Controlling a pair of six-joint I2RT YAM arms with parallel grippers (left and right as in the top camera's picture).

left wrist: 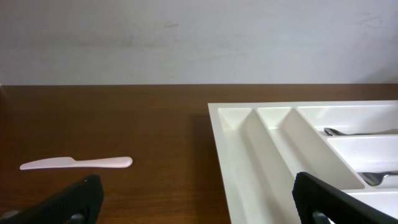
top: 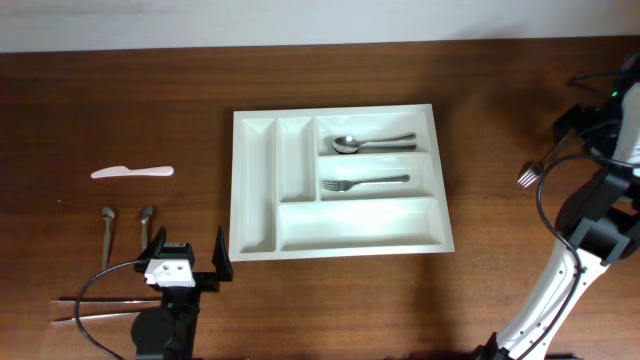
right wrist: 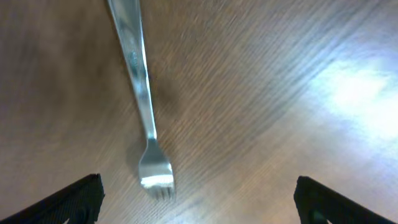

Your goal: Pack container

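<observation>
Left gripper [left wrist: 199, 205]: my fingers are spread wide, nothing between them, touching nothing. It hangs over the table [top: 120, 90] just off the lower left corner of the container [top: 360, 226]. Right gripper [right wrist: 202, 205]: also wide apart, grasping nothing. A loose fork [right wrist: 146, 106] lies on the wood ahead of it, tines nearest my fingers but clear of both. The container sits mid-table, flat, long side across. Its top wide compartment has stacked spoons [top: 370, 145], and the middle wide one has a second fork [top: 365, 183]. A white plastic knife [top: 132, 172] lies well left of the container, with two loose spoons [top: 106, 225] near it.
</observation>
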